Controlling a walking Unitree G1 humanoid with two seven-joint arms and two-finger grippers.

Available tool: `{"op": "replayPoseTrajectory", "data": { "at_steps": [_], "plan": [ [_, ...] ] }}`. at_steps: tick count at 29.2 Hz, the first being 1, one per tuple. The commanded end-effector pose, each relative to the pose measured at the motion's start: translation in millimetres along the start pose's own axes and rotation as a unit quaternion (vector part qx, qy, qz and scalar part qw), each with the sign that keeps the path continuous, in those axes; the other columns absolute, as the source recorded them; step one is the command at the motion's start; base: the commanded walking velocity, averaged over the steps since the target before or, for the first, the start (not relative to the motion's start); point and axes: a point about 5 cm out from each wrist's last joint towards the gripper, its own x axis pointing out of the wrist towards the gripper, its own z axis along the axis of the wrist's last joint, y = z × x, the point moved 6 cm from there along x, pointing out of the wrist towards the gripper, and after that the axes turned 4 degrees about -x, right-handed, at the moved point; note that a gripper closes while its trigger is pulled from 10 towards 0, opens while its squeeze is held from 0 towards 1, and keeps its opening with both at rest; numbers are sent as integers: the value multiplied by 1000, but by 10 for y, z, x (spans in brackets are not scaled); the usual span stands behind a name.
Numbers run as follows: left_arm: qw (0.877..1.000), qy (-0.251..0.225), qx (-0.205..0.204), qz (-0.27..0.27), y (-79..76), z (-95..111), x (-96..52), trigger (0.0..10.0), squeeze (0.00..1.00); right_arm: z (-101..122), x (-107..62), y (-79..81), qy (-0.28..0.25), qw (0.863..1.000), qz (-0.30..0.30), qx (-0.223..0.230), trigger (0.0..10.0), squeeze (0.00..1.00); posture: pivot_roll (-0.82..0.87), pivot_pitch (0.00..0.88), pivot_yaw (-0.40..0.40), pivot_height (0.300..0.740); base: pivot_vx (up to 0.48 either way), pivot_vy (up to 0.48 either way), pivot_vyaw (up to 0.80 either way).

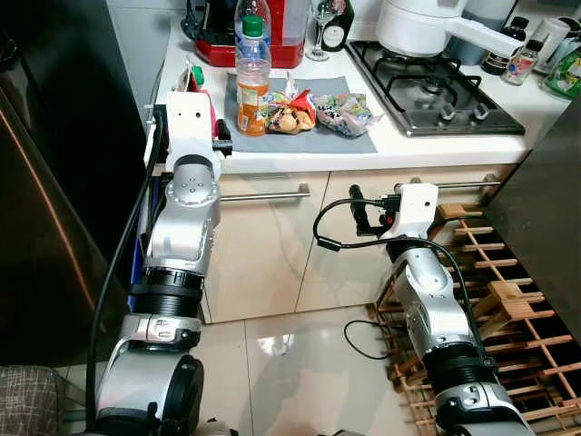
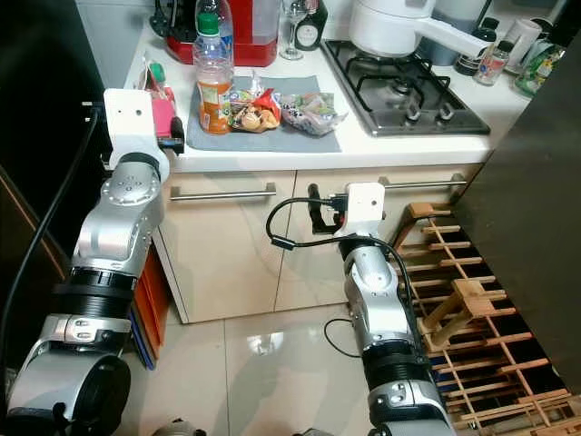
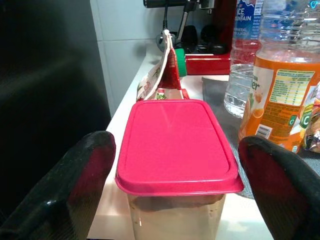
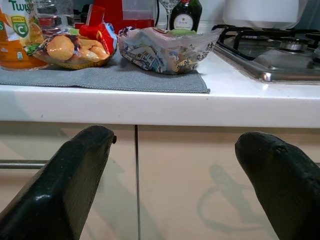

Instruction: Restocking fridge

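Left gripper (image 3: 175, 165) fingers apart around red-lidded container (image 3: 176, 142) — orange juice bottle (image 3: 277, 100) at 2 o'clock, knock-over risk; right gripper (image 4: 175, 170) open, idle.

White counter (image 1: 472, 145) w/ gas hob (image 1: 427, 86), beige cabinets (image 1: 272, 245), glossy tile floor (image 1: 290, 363), wooden rack (image 1: 508, 300) at right.

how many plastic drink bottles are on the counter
2. The orange juice bottle stands on the grey mat, and the clear water bottle stands right behind it, beside the red appliance. Small dark bottles by the stove look like glass; others may be hidden.
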Motion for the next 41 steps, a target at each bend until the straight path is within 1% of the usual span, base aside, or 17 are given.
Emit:
{"op": "replayPoseTrajectory", "data": {
  "at_steps": [1, 4, 11, 13, 20, 25, 26, 27, 28, 29, 32, 37, 41],
  "plan": [
    [1000, 9, 3, -8, -48, -45, -19, 10000, 0, 5, -25, -38, -1, 1000, -4, -4, 10000, 0, 19, 0, -42, 740, 0, 0, 0],
    [1000, 10, 4, -8, -47, -57, -16, 10000, 0, 5, -23, -40, -1, 1000, -4, -4, 10000, 0, 19, 0, -43, 740, 0, 0, 0],
    [1000, 27, 4, -7, -49, -177, -18, 10000, 0, 4, -12, -43, 0, 1000, -3, -4, 10000, 0, 17, 0, -47, 740, 0, 0, 0],
    [999, 35, 5, -7, -55, -238, -17, 10000, 0, 11, -6, -49, 0, 1000, -2, -5, 10000, 0, 15, 0, -49, 740, 0, 0, 0],
    [999, 43, 9, -8, -63, -312, -14, 10000, 0, 23, 2, -57, -1, 1000, -1, -7, 10000, 0, 13, 0, -52, 740, 0, 0, 0],
    [999, 42, 17, -3, -22, -349, 28, 10000, 0, 34, 11, -59, -3, 1000, 0, -8, 10000, 0, 15, 0, -54, 740, 0, 0, 0],
    [999, 43, 19, 2, 11, -368, 51, 10000, 0, 35, 12, -55, -3, 1000, 0, -8, 10000, 0, 15, 0, -54, 740, 0, 0, 0],
    [999, 40, 23, 7, 41, -374, 74, 1961, 0, 34, 12, -51, -2, 1000, 1, -8, 10000, 0, 16, 0, -56, 740, 0, 0, 0],
    [999, 40, 23, 7, 41, -374, 74, 1961, 0, 34, 12, -51, -2, 1000, 1, -8, 10000, 0, 16, 0, -56, 740, 0, 0, 0],
    [999, 39, 26, 12, 71, -386, 94, 0, 0, 34, 12, -48, -2, 1000, 1, -8, 10000, 0, 14, 0, -56, 740, 0, 0, 0],
    [999, 38, 29, 16, 95, -395, 110, 0, 0, 34, 11, -45, -2, 1000, 2, -8, 10000, 0, 14, 0, -56, 740, 0, 0, 0],
    [999, 34, 25, 32, 192, -426, 148, 0, 0, 31, 0, -61, -2, 1000, 1, -9, 10000, 0, 7, 0, -57, 740, 0, 0, 0],
    [999, 23, 15, 25, 165, -395, 161, 0, 0, 22, -6, -61, 0, 1000, 1, -10, 10000, 0, 5, 0, -58, 740, 0, 0, 0]
  ]
}}
